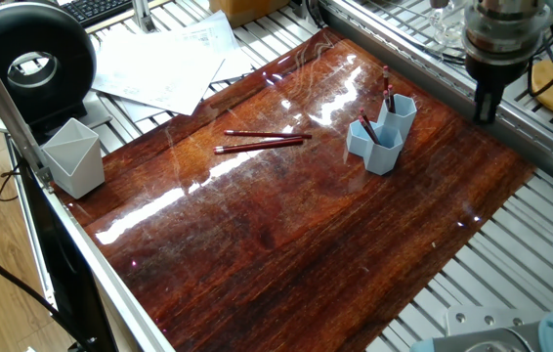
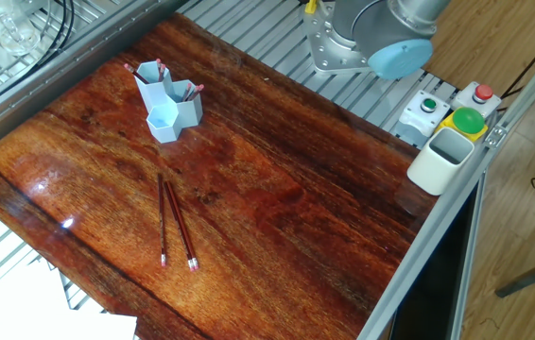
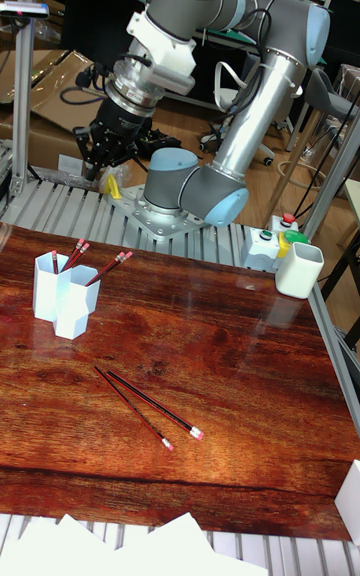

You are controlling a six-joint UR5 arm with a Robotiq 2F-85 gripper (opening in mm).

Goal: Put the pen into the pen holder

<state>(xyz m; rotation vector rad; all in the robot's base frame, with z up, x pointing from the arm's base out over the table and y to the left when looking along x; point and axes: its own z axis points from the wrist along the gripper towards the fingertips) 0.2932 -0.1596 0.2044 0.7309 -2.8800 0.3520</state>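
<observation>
Gripper up at the far edge, loose pens well away across the table.

One fixed view: the gripper [image 1: 488, 106] hangs right of the pen holder [image 1: 382, 136]; I cannot tell its opening. Two pens [image 1: 262, 140] lie left, lengthwise left-right. Tall fixed view: pens [image 3: 148, 404] lie near, slanted.

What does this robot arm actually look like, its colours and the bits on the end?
The arm is made of silver-grey metal tubes joined by rounded joints with light blue caps. Near its end sits a white block, then a black-and-silver ringed wrist. The gripper is black with two short dark fingers. Black cables hang beside it.
</observation>
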